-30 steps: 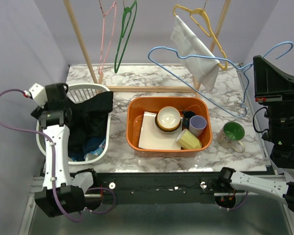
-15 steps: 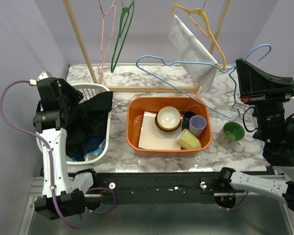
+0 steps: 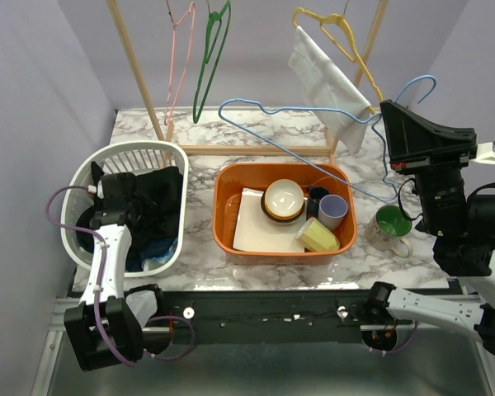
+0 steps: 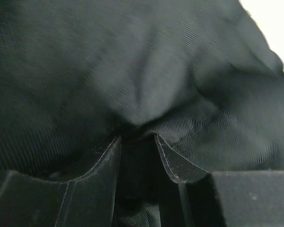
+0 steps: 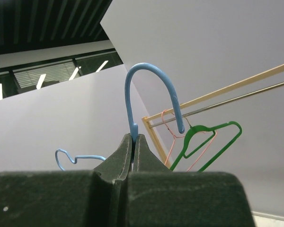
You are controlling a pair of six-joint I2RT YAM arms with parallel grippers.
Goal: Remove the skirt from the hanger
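4 hangers: thin pink one (image 3: pixel 172 91), green one (image 3: pixel 205 70) and yellow one (image 3: pixel 360 62) w/ white cloth (image 3: pixel 326 82) hang on the rack. The bare blue wire hanger (image 5: pixel 128 104) is clamped at the neck by the right gripper (image 5: pixel 134 139). Crumpled black woven skirt (image 3: pixel 161 194) sits in the round white slatted basket (image 3: pixel 132 148). Left gripper (image 4: pixel 136 139) is narrow, pinching a fold. Orange plastic tub (image 3: pixel 223 223): 1 bowl (image 3: pixel 283 200), 3 cups.

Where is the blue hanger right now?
Top view, right side: the blue hanger is up in the air, held by the right gripper, jaws shut on its neck, stretching left above the orange tub.
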